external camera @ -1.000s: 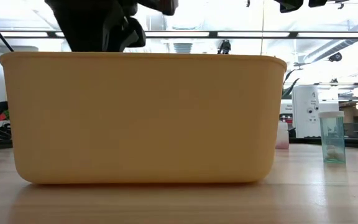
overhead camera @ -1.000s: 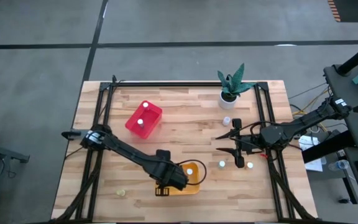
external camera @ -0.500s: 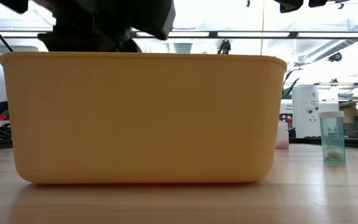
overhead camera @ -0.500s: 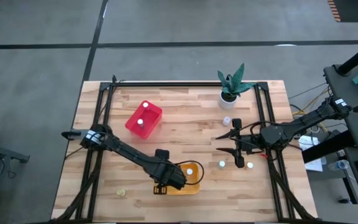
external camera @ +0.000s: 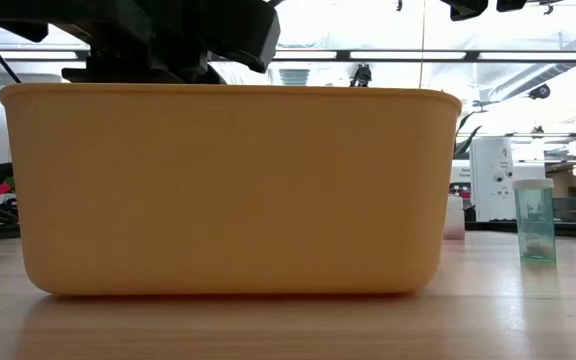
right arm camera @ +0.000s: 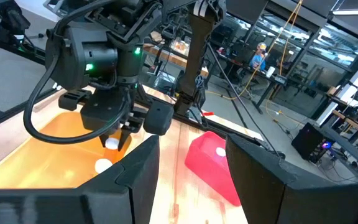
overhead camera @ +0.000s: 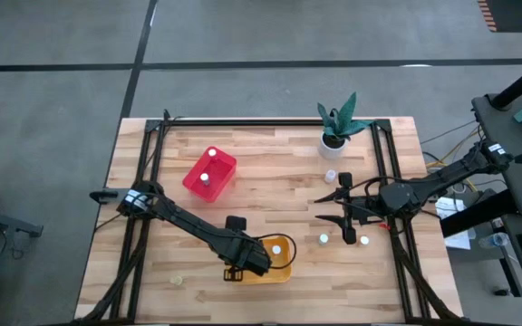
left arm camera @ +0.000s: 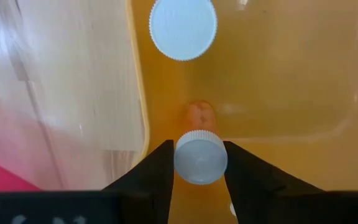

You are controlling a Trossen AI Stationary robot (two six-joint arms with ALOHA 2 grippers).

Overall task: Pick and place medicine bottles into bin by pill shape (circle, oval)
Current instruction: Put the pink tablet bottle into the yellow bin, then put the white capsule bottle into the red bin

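Note:
My left gripper [overhead camera: 236, 270] is over the left end of the yellow-orange bin [overhead camera: 279, 270], pointing down, shut on a small bottle with a white cap [left arm camera: 200, 160]. A second white-capped bottle [left arm camera: 183, 28] stands inside that bin. The red bin [overhead camera: 209, 174] at the far left holds two capped bottles. Three bottles stand on the table: two [overhead camera: 324, 239], [overhead camera: 365, 241] by my right gripper and one [overhead camera: 331, 176] near the plant. My right gripper [overhead camera: 326, 208] is open and empty above the table's right half. My left gripper pinches the bottle at its top, with the white cap's sides [left arm camera: 180, 163] between the two fingers. The fingers come from above, pointing down. The bottle hangs upright below them [right arm camera: 112, 143], inside the bin's rim and clear of the bin's floor.
A white pot with a green plant [overhead camera: 336, 122] stands at the far right. A small pale thing [overhead camera: 178, 280] lies near the front left edge. In the low view the yellow-orange bin's wall [external camera: 228, 190] fills the near ground, with two bottles [external camera: 535, 220], [external camera: 454, 215] beyond.
My left gripper, still shut on the bottle, has shifted a little over the yellow-orange bin's left end and shows larger above the rim in the low view. My right arm has kept still.

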